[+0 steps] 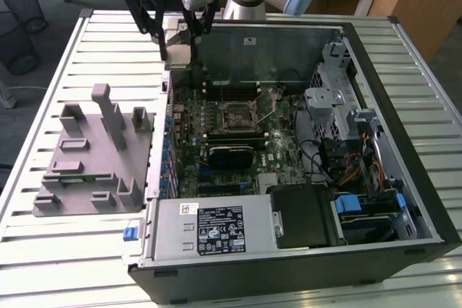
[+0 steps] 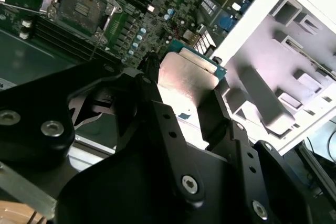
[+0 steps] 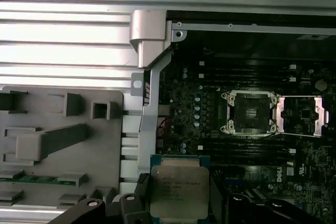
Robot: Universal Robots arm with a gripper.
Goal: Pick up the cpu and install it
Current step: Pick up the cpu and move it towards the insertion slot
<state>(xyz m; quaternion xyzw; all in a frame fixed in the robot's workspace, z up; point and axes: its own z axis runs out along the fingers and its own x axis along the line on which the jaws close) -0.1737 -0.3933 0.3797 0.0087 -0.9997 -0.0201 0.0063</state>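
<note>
The cpu [image 1: 180, 55] is a flat silvery square chip on a green edge, and my gripper [image 1: 179, 47] is shut on it, one black finger on each side. In the exterior view it hangs in the air over the far left corner of the open computer case. Both wrist views show the cpu [image 2: 185, 76] [image 3: 178, 187] between the fingers [image 2: 153, 85]. The black motherboard socket [image 1: 238, 115] [image 3: 251, 111] [image 2: 81, 6] lies open, its metal frame [image 3: 302, 116] flipped to the side. The socket is apart from the chip, nearer the board's middle.
A grey fixture block [image 1: 94, 156] with upright posts sits on the slatted table [image 1: 65, 250] beside the case, on the exterior view's left. Inside the case are a power supply [image 1: 213, 229], a drive cage [image 1: 328, 99] and cables [image 1: 346, 164]. The case wall [image 3: 149, 32] rises near the gripper.
</note>
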